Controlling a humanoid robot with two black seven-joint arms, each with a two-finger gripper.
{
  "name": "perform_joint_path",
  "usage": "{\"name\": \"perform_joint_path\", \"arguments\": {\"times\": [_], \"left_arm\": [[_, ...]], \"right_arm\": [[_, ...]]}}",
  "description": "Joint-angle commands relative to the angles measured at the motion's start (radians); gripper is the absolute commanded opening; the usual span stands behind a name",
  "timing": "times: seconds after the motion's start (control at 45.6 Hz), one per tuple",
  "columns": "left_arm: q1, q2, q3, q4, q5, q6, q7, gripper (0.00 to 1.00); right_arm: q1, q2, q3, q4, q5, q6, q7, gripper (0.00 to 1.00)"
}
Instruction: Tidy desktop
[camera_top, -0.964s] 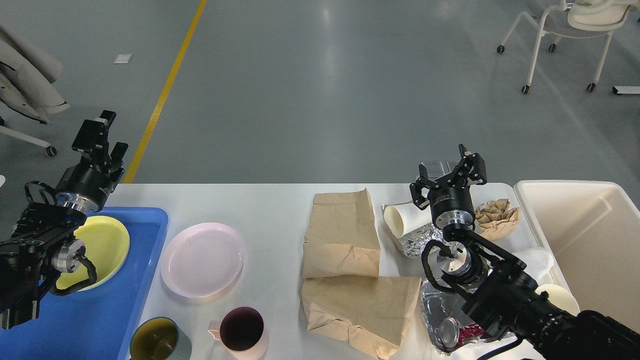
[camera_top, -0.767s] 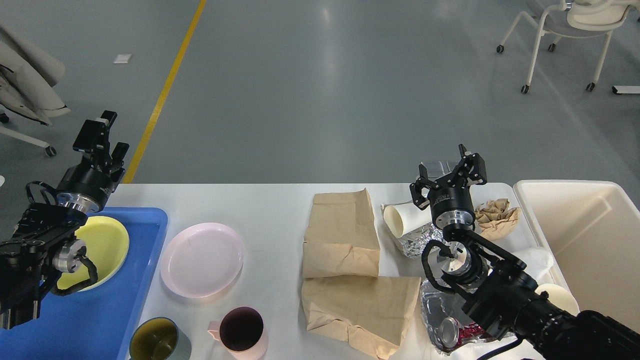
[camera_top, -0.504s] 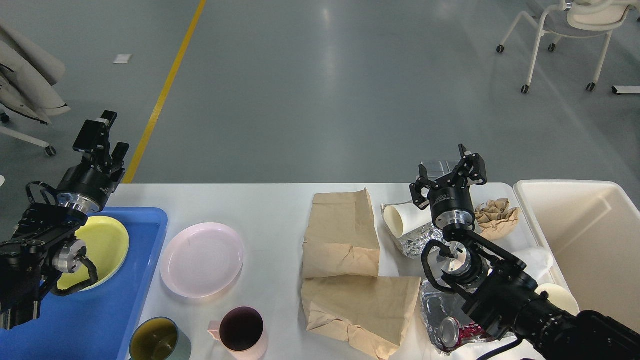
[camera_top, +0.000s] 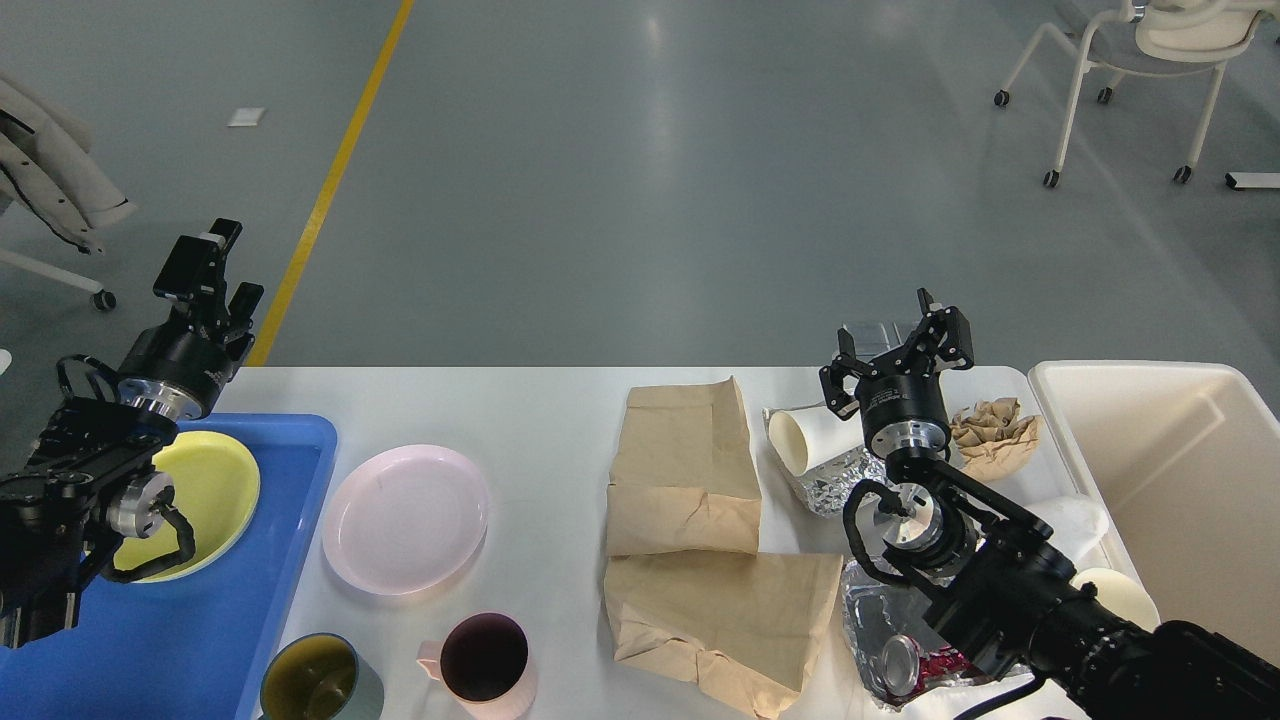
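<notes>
**Cluttered desktop, both grippers up and empty**

The desktop (camera_top: 550, 410) fills the lower half of the view, a stiff, smooth white slab that stays put; the handling is all in what sits on it. Two brown paper bags (camera_top: 685, 470) lie flat at centre, light and floppy, best pinched at an edge. At 3 o'clock from them, one white paper cup (camera_top: 805, 440) lies tipped on crumpled foil (camera_top: 840, 475), easily crushed, so take it by the rim. One crumpled brown paper wad (camera_top: 995, 430) sits beyond. At 5 o'clock, a crushed can (camera_top: 900, 660) on more foil. At 9 o'clock, one pink plate (camera_top: 405, 520), rigid, slippery, breakable. At 7 o'clock, one pink mug (camera_top: 485, 660) and one grey-green cup (camera_top: 320, 685). One yellow plate (camera_top: 210, 500) rests in the blue tray (camera_top: 270, 600); the cream bin (camera_top: 1180, 480) stands far right.

The left gripper (camera_top: 215, 275) hangs released, holding nothing. The right gripper (camera_top: 900, 345) is spread, empty.
</notes>
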Motion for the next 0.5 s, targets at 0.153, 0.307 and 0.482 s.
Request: {"name": "perform_joint_path", "arguments": {"times": [0.153, 0.307, 0.482], "left_arm": [[-0.257, 0.009, 0.388, -0.002, 0.000, -0.009, 0.000, 1.00], [-0.384, -0.003, 0.592, 0.000, 0.018, -0.011, 0.000, 1.00], [-0.504, -0.119, 0.888, 0.012, 0.087, -0.020, 0.000, 1.00]], "right_arm": [[0.000, 0.000, 0.000, 0.000, -0.002, 0.000, 0.000, 1.00], [0.000, 0.000, 0.000, 0.000, 0.000, 0.000, 0.000, 1.00], [0.000, 0.000, 0.000, 0.000, 0.000, -0.002, 0.000, 1.00]]}}
